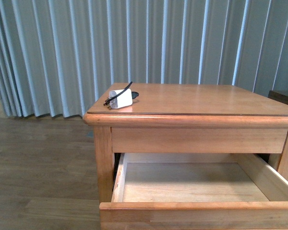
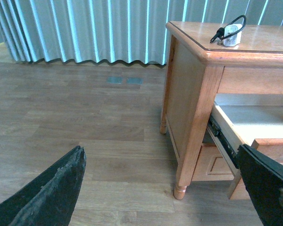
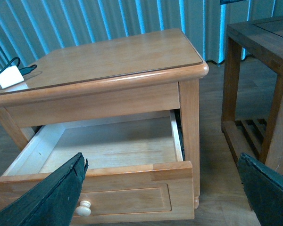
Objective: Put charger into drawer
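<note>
The white charger (image 1: 121,98) with its thin black cable lies on the wooden nightstand's top (image 1: 197,98), near the front left corner. The upper drawer (image 1: 197,206) is pulled open and its pale interior holds nothing. In the left wrist view, my left gripper (image 2: 160,155) is open and empty, low beside the nightstand's left side, far from the charger (image 2: 232,35). In the right wrist view, my right gripper (image 3: 161,162) is open and empty in front of the open drawer (image 3: 132,197), above its round knob (image 3: 83,207). The charger (image 3: 10,76) shows at the top's front left corner.
A darker wooden side table (image 3: 264,42) stands close to the nightstand's right side. The lower drawer (image 2: 212,162) is shut beneath the open one. Grey vertical curtains (image 1: 62,48) hang behind. Wood floor (image 2: 85,117) spreads to the left.
</note>
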Motion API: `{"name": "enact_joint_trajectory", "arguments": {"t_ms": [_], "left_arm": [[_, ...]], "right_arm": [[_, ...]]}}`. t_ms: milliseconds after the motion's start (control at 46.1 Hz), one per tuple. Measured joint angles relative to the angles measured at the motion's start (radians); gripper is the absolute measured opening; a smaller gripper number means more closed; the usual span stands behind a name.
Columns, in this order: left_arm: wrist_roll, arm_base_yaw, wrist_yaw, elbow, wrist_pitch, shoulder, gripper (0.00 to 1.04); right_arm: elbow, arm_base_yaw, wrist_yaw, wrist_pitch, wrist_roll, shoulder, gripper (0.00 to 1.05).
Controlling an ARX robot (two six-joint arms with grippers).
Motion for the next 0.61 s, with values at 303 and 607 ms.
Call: {"name": "enact_joint_trajectory", "arguments": {"t_ms": [303,607], "left_arm": [[-0.114,-0.196,-0.771,0.014,0.404,0.403,0.99],[-0.112,-0.161,-0.305,0.298,0.531,0.938,0.99]], "right_arm": [[-0.001,0.000,0.000,0.000,0.000,-0.001,0.96],[-0.001,0.000,0.000,0.000,0.000,-0.001,0.96]]}}
